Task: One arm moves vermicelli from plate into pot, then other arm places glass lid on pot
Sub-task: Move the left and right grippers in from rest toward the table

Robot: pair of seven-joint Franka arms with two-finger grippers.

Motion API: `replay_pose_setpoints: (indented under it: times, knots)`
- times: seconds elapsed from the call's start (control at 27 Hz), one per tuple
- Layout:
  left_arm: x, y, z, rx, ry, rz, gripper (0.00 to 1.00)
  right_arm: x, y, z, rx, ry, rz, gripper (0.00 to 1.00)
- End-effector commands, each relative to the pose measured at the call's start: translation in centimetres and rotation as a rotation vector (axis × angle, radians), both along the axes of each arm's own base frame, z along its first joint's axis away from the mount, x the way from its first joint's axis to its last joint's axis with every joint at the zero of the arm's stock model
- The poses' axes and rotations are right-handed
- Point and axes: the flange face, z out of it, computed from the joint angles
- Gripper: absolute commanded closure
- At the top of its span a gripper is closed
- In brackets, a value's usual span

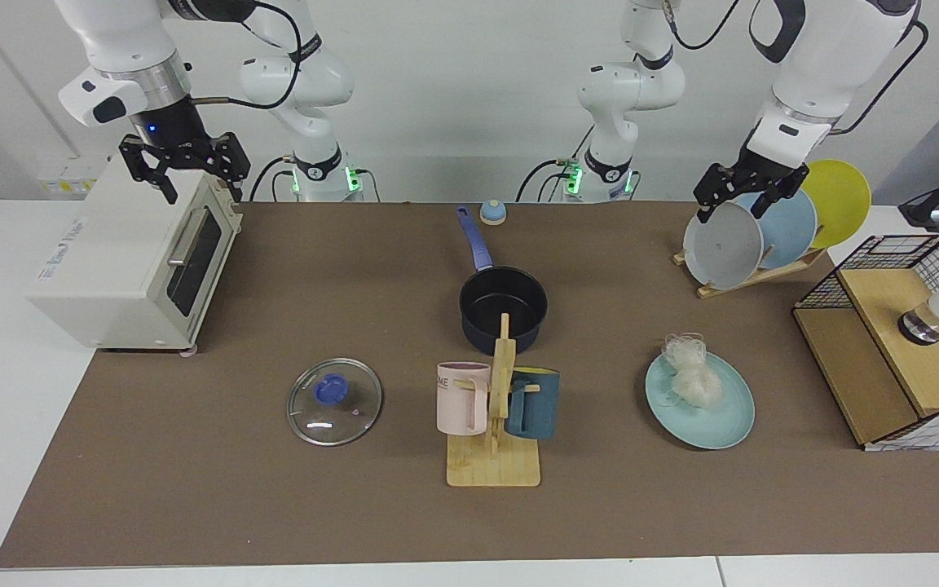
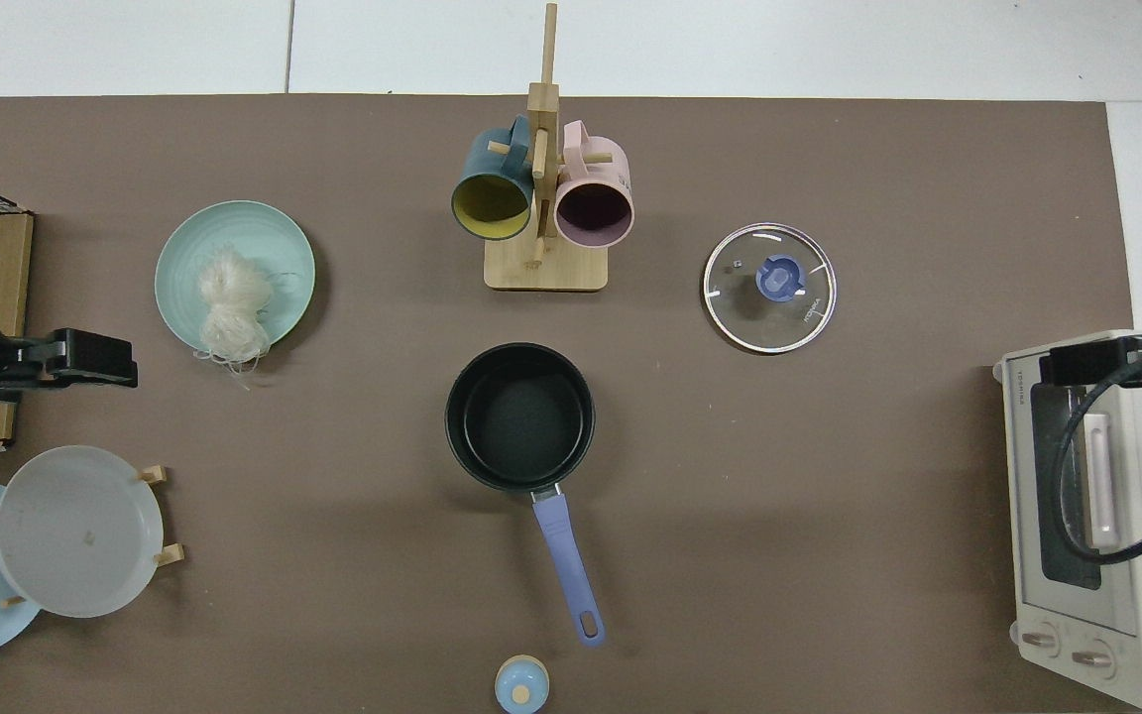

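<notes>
Two end effectors raised, both open, holding nothing.
Wispy vermicelli [image 1: 691, 373] on glossy round plate [image 1: 722, 420]; matte black pot [image 1: 503, 310] empty; glass lid [image 1: 334, 401] flat on desk.

Left end effector [image 1: 751, 196] above the plate rack; right end effector [image 1: 184, 167] above the toaster oven [image 1: 135, 261].

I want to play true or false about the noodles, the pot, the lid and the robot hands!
1. The noodles lie on the pale teal plate. True.
2. The pot already has noodles in it. False: it is empty.
3. The glass lid sits on the pot. False: it lies flat on the brown mat, apart from the pot.
4. The left gripper hangs near the plate rack, holding nothing. True.
5. The right gripper is holding the lid. False: it hangs open above the toaster oven, holding nothing.
6. Two mugs hang on the wooden stand. True: a pink mug and a dark teal mug.
</notes>
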Motion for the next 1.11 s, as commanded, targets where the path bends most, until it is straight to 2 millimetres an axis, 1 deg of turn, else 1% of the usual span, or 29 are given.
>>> replay_pose_setpoints:
  times: [0.0,0.19,0.37,0.52,0.59,0.67,0.7,0.78,0.89,0.96,1.07]
  knots:
    - [-0.2,-0.2,0.4,0.013,-0.002,0.006,0.0,-0.7,0.5,0.3,0.012,0.015,-0.016,0.0]
    - [-0.2,-0.2,0.3,0.012,0.001,0.007,0.0,-1.0,0.6,0.2,0.009,0.026,-0.01,0.0]
    - [0.0,-0.2,0.4,0.006,-0.014,0.012,0.0,-0.8,0.9,-0.2,0.009,0.03,-0.004,0.0]
    - [0.2,0.4,0.4,0.005,-0.02,0.014,0.0,-0.8,1.1,-1.5,0.01,0.058,0.015,0.0]
    - [0.6,0.8,0.3,0.008,-0.038,0.016,0.0,-0.7,1.3,-1.9,0.008,0.06,0.018,0.0]
    - [1.5,1.6,-0.6,0.007,-0.046,0.027,0.0,-0.3,2.7,-2.4,0.004,0.064,0.033,0.0]
    - [2.1,1.9,-1.2,0.005,-0.037,0.033,0.0,-0.1,2.9,-2.8,0.004,0.07,0.036,0.0]
    - [3.1,2.9,-1.7,0.003,-0.041,0.049,0.0,0.4,2.8,-3.6,0.004,0.084,0.031,0.0]
    - [5.2,4.6,-3.1,0.005,-0.052,0.071,0.0,1.5,2.7,-5.0,0.005,0.087,0.033,0.0]
    - [6.4,5.0,-3.9,0.006,-0.065,0.074,0.0,2.3,2.9,-5.8,0.006,0.077,0.031,0.0]
    - [8.4,5.4,-6.7,0.009,-0.065,0.079,0.0,3.4,3.0,-7.1,0.007,0.069,0.031,0.0]
